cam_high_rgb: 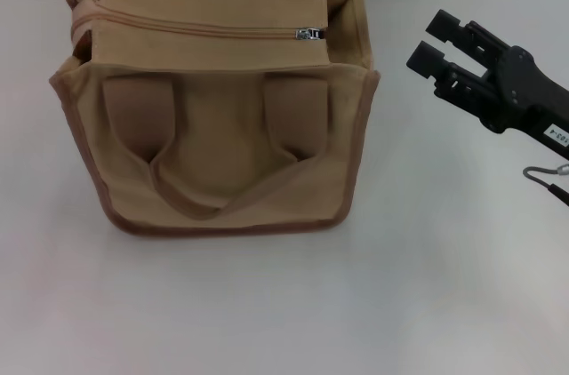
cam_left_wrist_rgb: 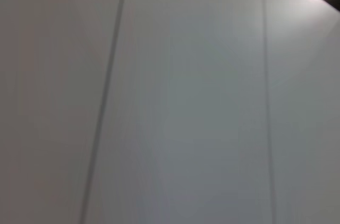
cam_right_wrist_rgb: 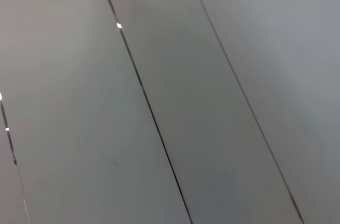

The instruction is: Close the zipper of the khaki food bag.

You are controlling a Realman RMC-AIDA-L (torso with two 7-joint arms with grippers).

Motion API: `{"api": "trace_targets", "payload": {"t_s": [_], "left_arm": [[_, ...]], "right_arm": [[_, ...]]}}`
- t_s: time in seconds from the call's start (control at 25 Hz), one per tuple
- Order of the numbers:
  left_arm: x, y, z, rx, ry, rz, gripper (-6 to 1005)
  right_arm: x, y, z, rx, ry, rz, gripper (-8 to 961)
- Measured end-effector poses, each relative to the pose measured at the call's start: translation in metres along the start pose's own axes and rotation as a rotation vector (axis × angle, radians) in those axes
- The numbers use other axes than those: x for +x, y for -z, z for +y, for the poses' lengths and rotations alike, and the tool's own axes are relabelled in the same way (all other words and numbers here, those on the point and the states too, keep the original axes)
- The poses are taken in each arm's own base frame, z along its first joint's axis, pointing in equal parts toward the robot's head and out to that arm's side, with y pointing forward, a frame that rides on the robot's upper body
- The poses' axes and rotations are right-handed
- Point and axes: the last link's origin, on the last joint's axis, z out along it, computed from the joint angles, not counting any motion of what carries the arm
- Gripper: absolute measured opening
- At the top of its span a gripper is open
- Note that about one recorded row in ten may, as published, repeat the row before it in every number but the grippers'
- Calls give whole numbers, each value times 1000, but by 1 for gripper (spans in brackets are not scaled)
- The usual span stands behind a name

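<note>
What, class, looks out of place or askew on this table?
Nothing stands out. The khaki food bag sits upright on the table, its silver pull tab at the zipper's right end. The right gripper hovers open beside it.

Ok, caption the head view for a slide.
Khaki food bag on white table, zipper pull at its right end; right end effector open beside it.

Even, bright overhead light is falling on the white desk [cam_high_rgb: 427, 304]; the boxy khaki canvas bag [cam_high_rgb: 222, 171] is casting only a faint shadow beside itself.
</note>
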Motion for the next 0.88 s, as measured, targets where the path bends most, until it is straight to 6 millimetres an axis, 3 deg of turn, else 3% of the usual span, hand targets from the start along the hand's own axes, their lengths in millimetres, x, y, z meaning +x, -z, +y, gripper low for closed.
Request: {"api": "trace_targets", "payload": {"t_s": [0.2, 0.36, 0.44, 0.6, 0.76, 0.88], "left_arm": [[12, 37, 1, 58, -2, 1, 703], [21, 53, 7, -85, 71, -97, 756], [21, 54, 9, -129, 80, -132, 782], [7, 51, 35, -428, 49, -318, 782], [-8, 48, 50, -564, 18, -385, 782], [-14, 43, 51, -577, 19, -404, 782]], "right_arm": [[2, -1, 8, -48, 64, -12, 795], [9, -7, 22, -187, 124, 63, 795], [10, -8, 25, -216, 135, 80, 795], [24, -20, 35, -368, 191, 226, 795], [41, -28, 38, -425, 223, 343, 795], [50, -30, 39, -442, 230, 390, 795]]}}
